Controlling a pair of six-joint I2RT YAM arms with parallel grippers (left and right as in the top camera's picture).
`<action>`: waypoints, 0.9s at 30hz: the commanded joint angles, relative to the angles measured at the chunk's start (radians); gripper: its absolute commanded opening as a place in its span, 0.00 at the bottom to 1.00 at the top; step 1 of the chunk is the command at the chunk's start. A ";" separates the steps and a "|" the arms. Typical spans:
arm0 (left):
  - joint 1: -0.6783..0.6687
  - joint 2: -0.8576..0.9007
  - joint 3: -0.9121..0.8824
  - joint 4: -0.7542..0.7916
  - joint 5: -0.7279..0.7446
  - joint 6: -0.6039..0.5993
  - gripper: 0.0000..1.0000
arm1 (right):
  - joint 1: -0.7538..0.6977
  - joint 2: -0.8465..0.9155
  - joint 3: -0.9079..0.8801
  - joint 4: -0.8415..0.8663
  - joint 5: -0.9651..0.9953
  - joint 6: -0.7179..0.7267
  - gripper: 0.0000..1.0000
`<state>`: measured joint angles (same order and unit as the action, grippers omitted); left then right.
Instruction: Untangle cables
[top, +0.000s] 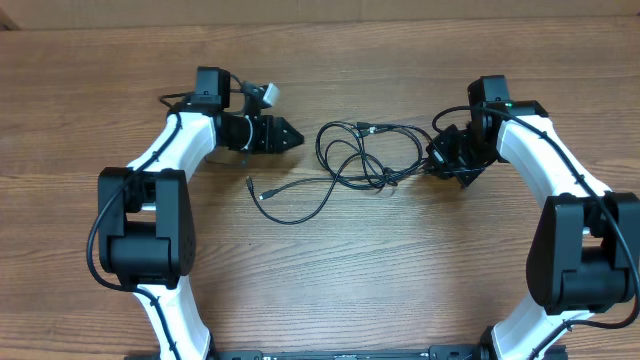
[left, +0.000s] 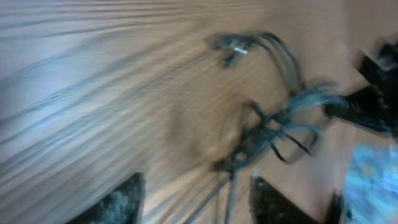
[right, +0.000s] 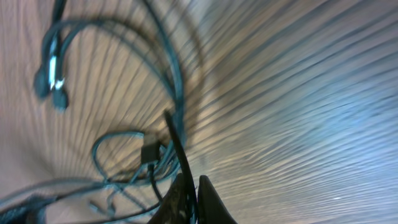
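Note:
The cables (top: 355, 155) are thin black cords looped in a tangle at the table's middle, with plug tips at the top (top: 366, 128) and a loose strand trailing left to a plug (top: 252, 184). My left gripper (top: 296, 137) is open and empty just left of the tangle; the tangle shows blurred ahead of its fingers in the left wrist view (left: 267, 124). My right gripper (top: 432, 163) is at the tangle's right edge, shut on a black cable strand (right: 177, 146) that runs up from between its fingers (right: 194, 190).
The wooden table (top: 320, 290) extends all around. The robot arm bases stand at the front left (top: 140, 230) and front right (top: 585, 250).

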<state>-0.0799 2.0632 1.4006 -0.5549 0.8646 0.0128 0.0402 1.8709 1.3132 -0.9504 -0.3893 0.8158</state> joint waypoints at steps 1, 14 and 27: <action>-0.022 0.009 0.016 -0.003 0.128 0.107 0.70 | 0.013 -0.031 0.006 0.014 -0.115 -0.030 0.04; -0.101 0.009 0.016 -0.025 0.250 -0.071 0.50 | 0.076 -0.031 0.003 0.060 -0.090 -0.036 0.04; -0.360 0.009 0.016 0.088 -0.301 -0.510 0.68 | 0.077 -0.031 -0.007 0.063 -0.030 -0.060 0.04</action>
<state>-0.3790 2.0632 1.4025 -0.5026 0.8116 -0.3519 0.1158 1.8709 1.3132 -0.8906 -0.4576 0.7807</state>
